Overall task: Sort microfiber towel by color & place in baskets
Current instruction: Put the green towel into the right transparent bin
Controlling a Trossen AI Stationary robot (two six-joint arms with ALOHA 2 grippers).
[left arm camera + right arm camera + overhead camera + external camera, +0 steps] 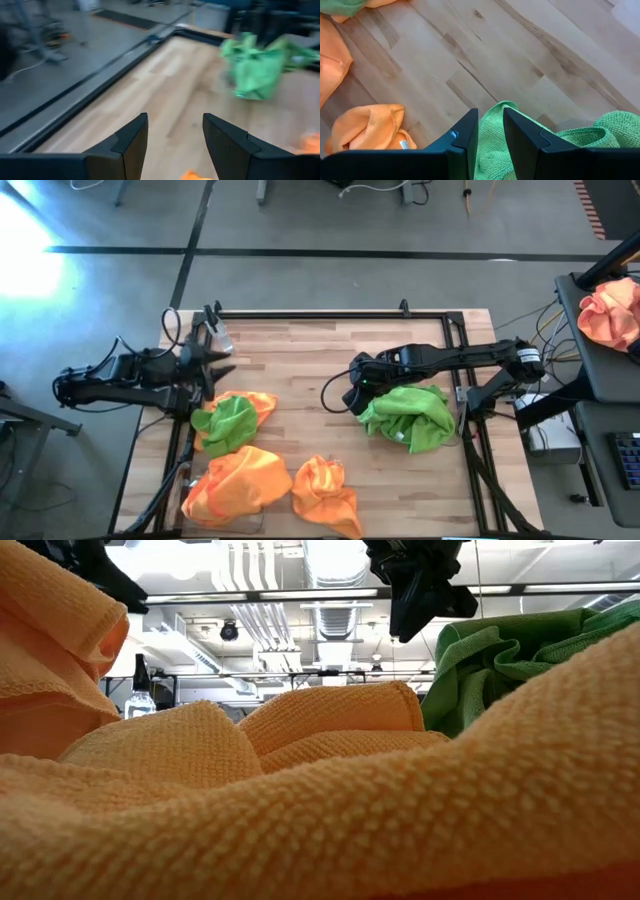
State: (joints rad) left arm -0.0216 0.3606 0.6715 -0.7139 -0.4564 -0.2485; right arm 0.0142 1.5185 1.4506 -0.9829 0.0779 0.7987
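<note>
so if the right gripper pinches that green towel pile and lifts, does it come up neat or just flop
Likely flops: the green towel pile lies crumpled in loose folds, so it should drape and trail. It looks light and fuzzy, probably easy to pinch without slipping. The right gripper sits at its edge, so overlapping layers may lift together.

1. From above, we see a strong white glare on the floor (30,250), far beyond the table (300,370) at its left rear; the wooden top itself is evenly and brightly lit.
2. Shadows on that table are soft and short, hugging the green towel (410,418).
3. At table height, we see bright ceiling lights (330,580) wash out the room, while the orange towel (330,810) close to the lens fills most of the view.
4. In the left wrist view we see heavy motion blur; the green cloth (255,70) is smeared.
5. The right wrist view is sharp and warmly lit.
</note>
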